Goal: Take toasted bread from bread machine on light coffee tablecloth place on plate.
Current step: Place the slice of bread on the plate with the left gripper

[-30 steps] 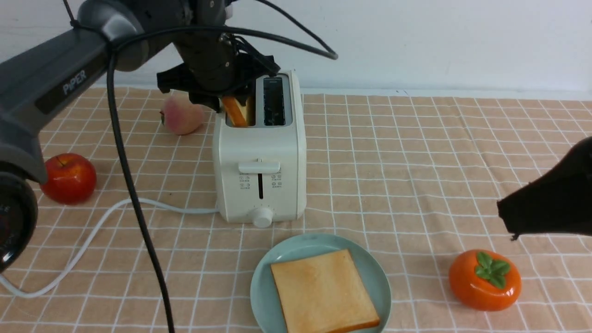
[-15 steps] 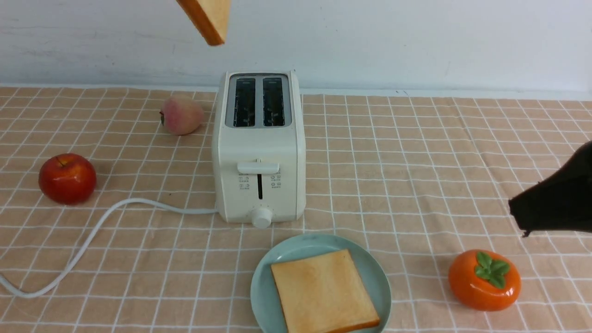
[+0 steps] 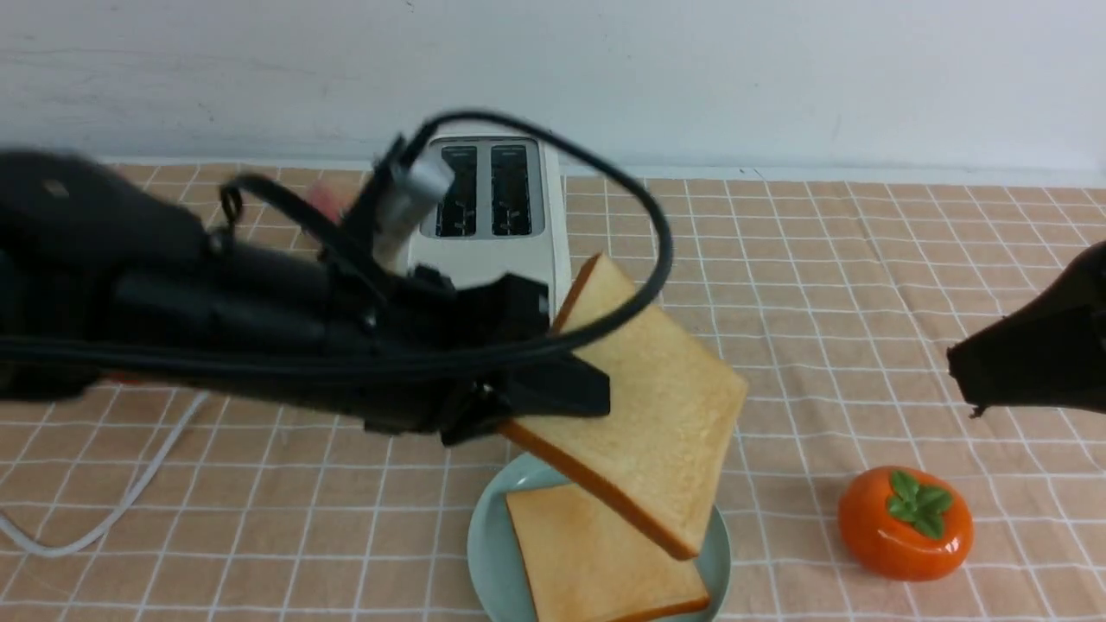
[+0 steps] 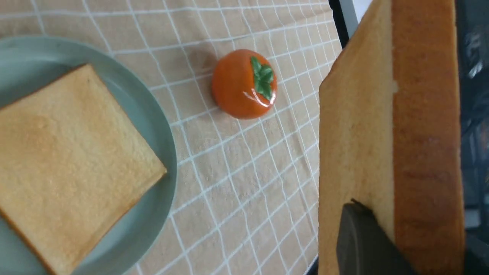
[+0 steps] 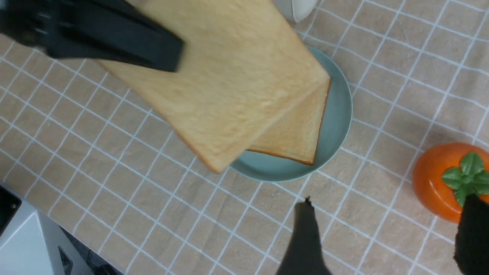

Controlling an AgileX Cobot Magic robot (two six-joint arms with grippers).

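Pale mint-blue, the round shallow plate (image 3: 484,553) lies nearest us, its near rim out of view, with one square golden toast slice (image 3: 596,561) flat on it. Just above, the left fingers (image 3: 562,389) clamp a second brown-crusted toast slice (image 3: 665,406), tilted, its low corner over the plate. Right of the plate we see open grid-lined tan tablecloth (image 3: 821,259), then a glossy orange persimmon (image 3: 903,523). The right fingers (image 5: 301,244) hang spread, holding nothing. Behind stands the cream-white two-slot toaster (image 3: 518,250), its printed front hidden by the arm.
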